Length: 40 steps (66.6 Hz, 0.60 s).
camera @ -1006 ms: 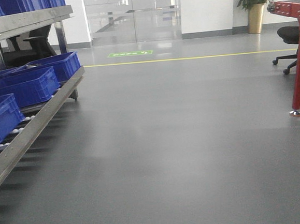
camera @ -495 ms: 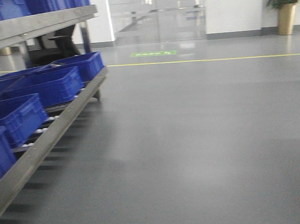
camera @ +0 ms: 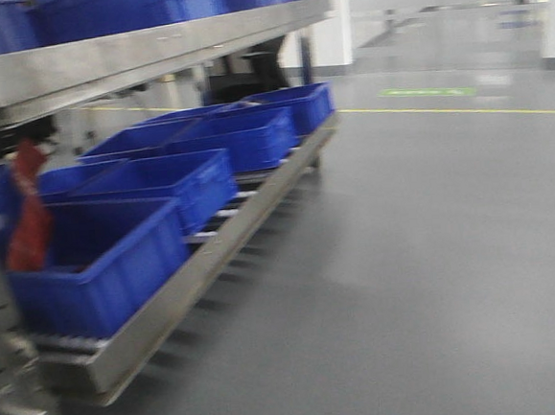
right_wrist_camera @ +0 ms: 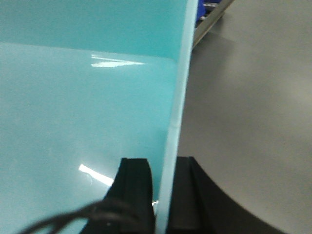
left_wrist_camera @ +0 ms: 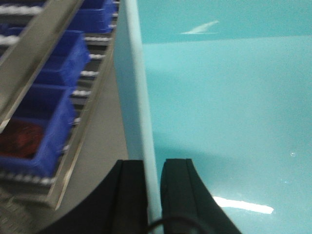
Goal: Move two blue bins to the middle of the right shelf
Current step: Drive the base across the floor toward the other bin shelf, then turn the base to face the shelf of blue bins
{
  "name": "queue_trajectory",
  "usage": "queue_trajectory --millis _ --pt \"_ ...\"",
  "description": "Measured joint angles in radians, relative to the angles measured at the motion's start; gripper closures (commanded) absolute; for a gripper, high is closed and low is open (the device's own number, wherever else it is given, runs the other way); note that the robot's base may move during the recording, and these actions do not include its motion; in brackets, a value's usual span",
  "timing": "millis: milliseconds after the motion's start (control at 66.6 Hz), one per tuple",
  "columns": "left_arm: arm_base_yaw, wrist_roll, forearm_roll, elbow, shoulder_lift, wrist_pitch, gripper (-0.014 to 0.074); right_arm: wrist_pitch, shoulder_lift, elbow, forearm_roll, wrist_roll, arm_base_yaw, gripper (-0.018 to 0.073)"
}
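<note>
The pale cyan bin [left_wrist_camera: 219, 97] is carried off the ground between the two arms. The left fingers [left_wrist_camera: 129, 195] are closed narrow on its left wall [left_wrist_camera: 141, 97], one finger inside and one outside, and the right fingers [right_wrist_camera: 136, 190] pinch the opposite wall [right_wrist_camera: 175, 97] the same way. Whether a second bin is nested underneath, these views do not show. The main risk is the grip itself: each hold is a thin pinch on smooth, glossy plastic just below the rim, so a jolt or a sharp turn of the base could let one wall slide out and tip the bin. The smear across the front view suggests the base is in motion. The second risk is the rack [camera: 214, 260] of dark royal-blue bins [camera: 100, 270]. It lies close on the left, and the left wrist view shows its rail [left_wrist_camera: 39, 63] running just beside the carried bin. A wide swing could knock the bin's corner against that rail or the rollers. If the arms drift apart or together, the walls would flex and the pinch would loosen. The floor [camera: 435, 253] to the right looks open, so that side seems safer.
</note>
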Motion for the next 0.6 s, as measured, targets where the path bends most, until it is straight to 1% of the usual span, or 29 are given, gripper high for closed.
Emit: queue_trajectory --millis 600 --pt "0.0 0.0 0.0 0.0 0.0 0.0 0.0708 -0.002 0.0 0.0 0.0 0.0 0.0 0.0711"
